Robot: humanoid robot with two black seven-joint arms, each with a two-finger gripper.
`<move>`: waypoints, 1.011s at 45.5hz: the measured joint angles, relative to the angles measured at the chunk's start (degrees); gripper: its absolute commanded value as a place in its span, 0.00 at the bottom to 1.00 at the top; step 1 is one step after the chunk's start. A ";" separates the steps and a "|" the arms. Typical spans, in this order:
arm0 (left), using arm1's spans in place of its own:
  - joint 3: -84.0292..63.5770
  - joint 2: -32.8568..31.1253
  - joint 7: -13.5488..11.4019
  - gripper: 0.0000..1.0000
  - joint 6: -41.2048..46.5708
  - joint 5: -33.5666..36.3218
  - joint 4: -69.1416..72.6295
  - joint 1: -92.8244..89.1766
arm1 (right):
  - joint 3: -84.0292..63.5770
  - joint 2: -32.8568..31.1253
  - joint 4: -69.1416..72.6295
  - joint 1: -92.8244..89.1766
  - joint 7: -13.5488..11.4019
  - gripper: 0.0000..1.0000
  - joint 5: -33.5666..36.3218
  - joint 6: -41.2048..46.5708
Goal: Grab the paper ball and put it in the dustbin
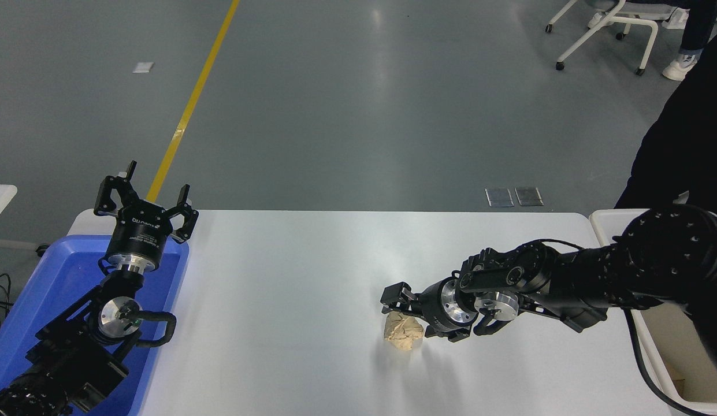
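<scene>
The tan crumpled paper ball (404,335) lies on the white table (289,271), right of the middle. My right gripper (400,309) is low over the ball's far top edge, open, with one black finger (393,297) showing just above the paper; the other finger is partly hidden. I cannot tell whether the fingers touch the ball. The off-white dustbin (606,215) stands off the table's right edge, mostly hidden behind my right arm. My left gripper (144,199) is parked open at the lower left.
A blue plastic tray (52,289) sits at the table's left edge under my left arm. A white chair (609,23) and a person's shoe (679,69) are on the floor at the top right. A yellow line (190,104) runs across the floor.
</scene>
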 measured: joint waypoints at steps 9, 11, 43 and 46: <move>0.00 0.00 0.00 0.98 0.00 0.00 0.00 0.00 | 0.77 0.00 -0.02 -1.77 0.00 0.73 -0.81 -3.08; 0.00 0.00 0.00 0.98 0.00 0.00 0.00 0.00 | 0.81 0.00 -0.02 -2.14 0.01 0.62 -1.80 -4.26; 0.00 0.01 0.00 0.98 -0.01 -0.01 -0.02 0.00 | -3.54 -2.22 6.16 4.91 -0.01 0.00 -13.46 -7.47; 0.00 0.01 0.00 0.98 -0.02 -0.01 -0.03 0.00 | -3.95 -4.08 8.15 8.00 -0.01 0.00 -13.57 -6.12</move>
